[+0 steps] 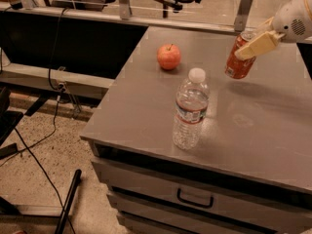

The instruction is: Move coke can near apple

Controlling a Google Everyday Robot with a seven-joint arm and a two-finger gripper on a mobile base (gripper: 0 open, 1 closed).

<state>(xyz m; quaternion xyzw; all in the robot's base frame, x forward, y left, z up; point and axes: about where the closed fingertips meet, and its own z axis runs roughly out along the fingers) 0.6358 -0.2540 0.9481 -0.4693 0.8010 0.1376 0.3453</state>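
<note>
**Carry phase, coke can in grasp.** The hand [251, 42] is reaching in to the right of the apple [169, 56] and is grasping the coke can [236, 65] near its top. The can is leaning and appears to be riding just clear of the tabletop [263, 130], well apart from the apple.

**Risks.** The grip is sitting high on a tilted can, so the can is likely hanging on little contact and could be slipping or swinging during the traverse. If released while tilted, it would probably be tipping over and rolling. The apple is round and unrestrained, so a can arriving too fast or too close would be nudging it away, possibly toward the tabletop edge behind it.

**Surroundings.** A clear water bottle [190, 108] is standing upright in front of and slightly right of the apple. It is lying below the straight line from can to apple, yet a low or forward-curving path would be brushing it over. A drawer [195, 199] is sitting beneath the tabletop, and cables [34, 150] are trailing on the floor left of the apple.
</note>
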